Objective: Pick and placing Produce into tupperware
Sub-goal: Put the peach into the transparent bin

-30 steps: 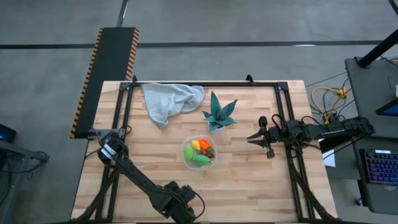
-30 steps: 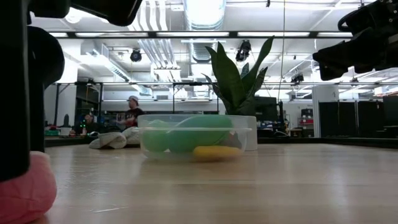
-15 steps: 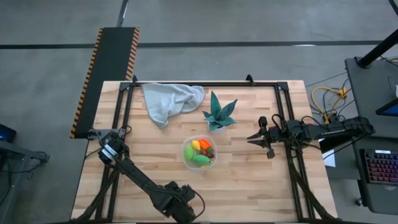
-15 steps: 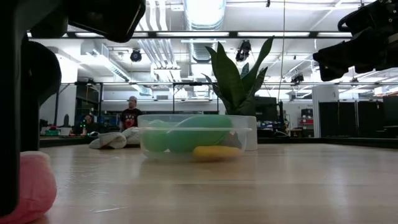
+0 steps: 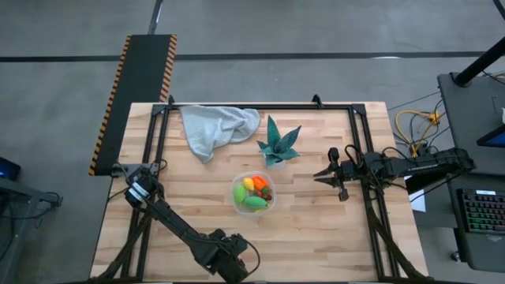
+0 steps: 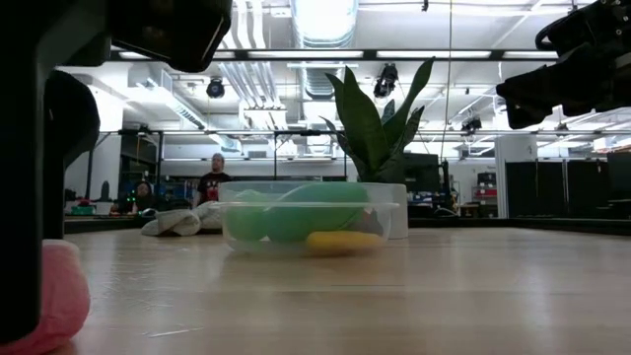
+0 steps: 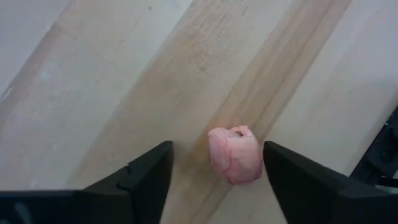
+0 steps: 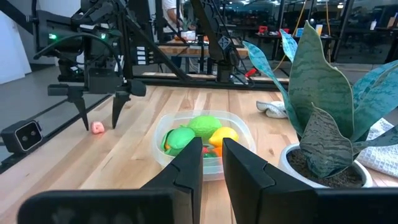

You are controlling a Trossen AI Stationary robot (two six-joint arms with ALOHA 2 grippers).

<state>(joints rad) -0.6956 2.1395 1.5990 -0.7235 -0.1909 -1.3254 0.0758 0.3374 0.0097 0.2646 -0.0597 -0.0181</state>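
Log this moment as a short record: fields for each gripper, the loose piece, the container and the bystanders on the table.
left gripper: open, straddling the pink piece, not gripping
right gripper: waiting near the table's right side
tupperware: mid-table, holding green, yellow and orange produce
plant: behind the tupperware
cloth: crumpled, far-left area

From above, the left gripper [image 5: 230, 267] is hiding the pink piece [image 7: 234, 154] beneath it. At table height, the picture's edge is cutting that piece off. The tupperware [image 6: 308, 228] wall is blurring the produce [image 6: 296, 221] inside, and the smallest bits are staying too small to identify.
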